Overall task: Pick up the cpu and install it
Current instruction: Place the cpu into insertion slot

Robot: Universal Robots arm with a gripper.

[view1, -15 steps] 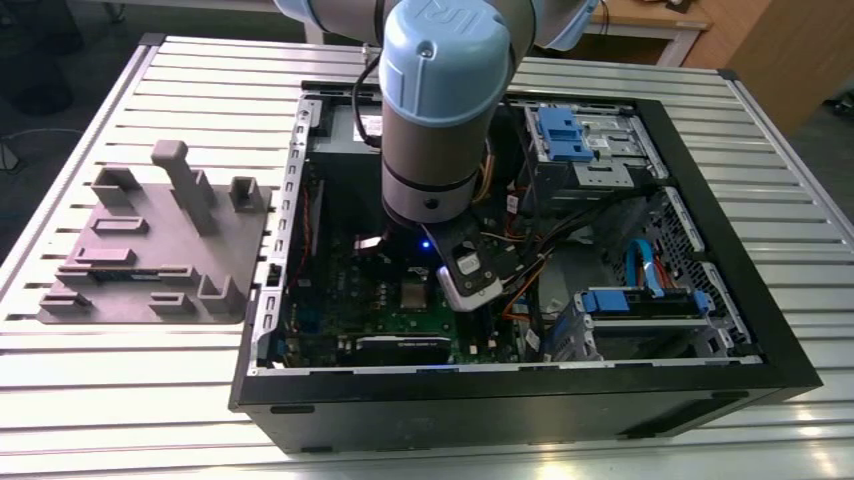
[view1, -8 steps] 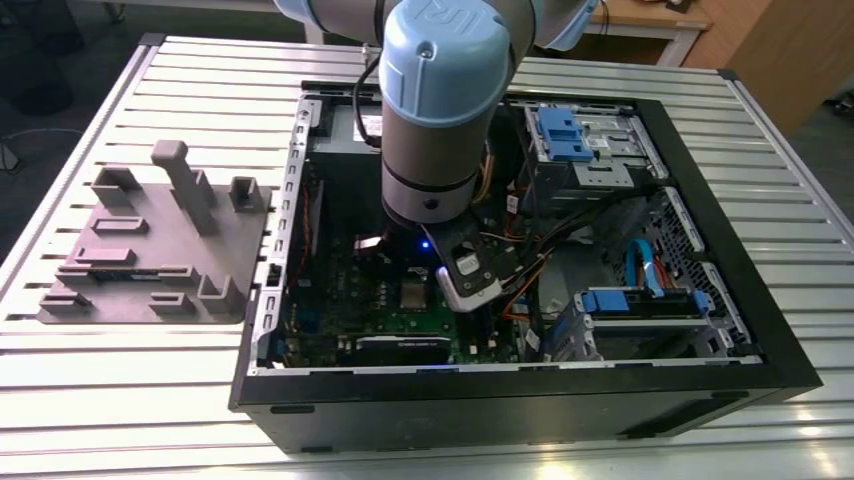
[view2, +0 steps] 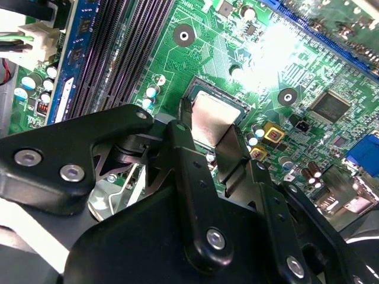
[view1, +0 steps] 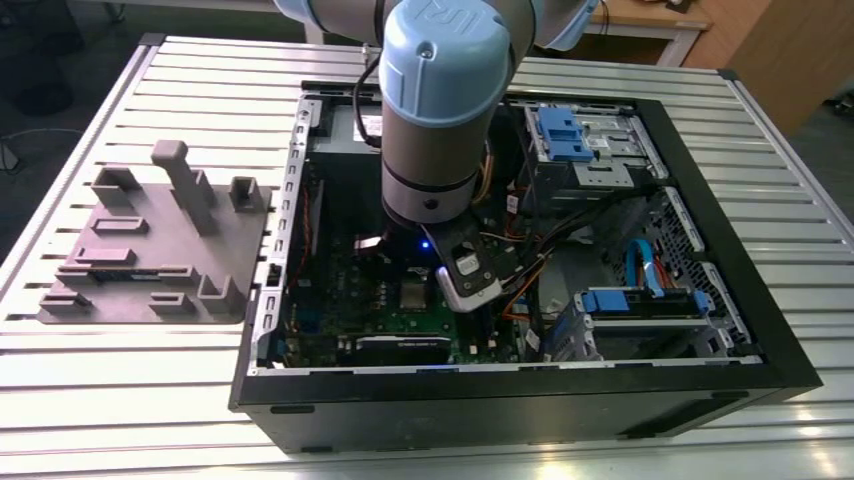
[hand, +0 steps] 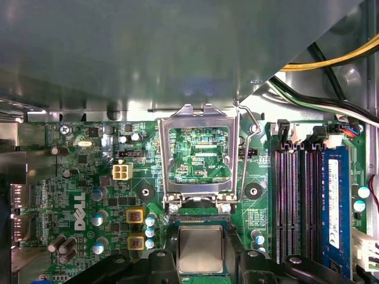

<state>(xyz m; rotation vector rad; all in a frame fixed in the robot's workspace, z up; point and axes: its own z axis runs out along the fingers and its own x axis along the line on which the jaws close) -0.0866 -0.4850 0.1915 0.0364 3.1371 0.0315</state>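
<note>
The cpu (hand: 201,251) sits flat over the dark socket, toward the middle of the motherboard (hand: 89,177) and well in from its edges. I can't tell if it's fully seated. The gripper (view2: 208,127) is right on it, black fingers (view2: 185,142) pressed against two opposite sides of the chip. Just beside the socket the metal load frame (hand: 201,112) stands flipped open. The memory slots (hand: 296,201) run along the board edge nearby. In the exterior view, the arm (view1: 434,100) reaches down into the open computer case (view1: 534,400), which lies on the slatted table (view1: 134,400). A grey fixture block (view1: 147,260) rests well apart, toward the exterior view's left.
</note>
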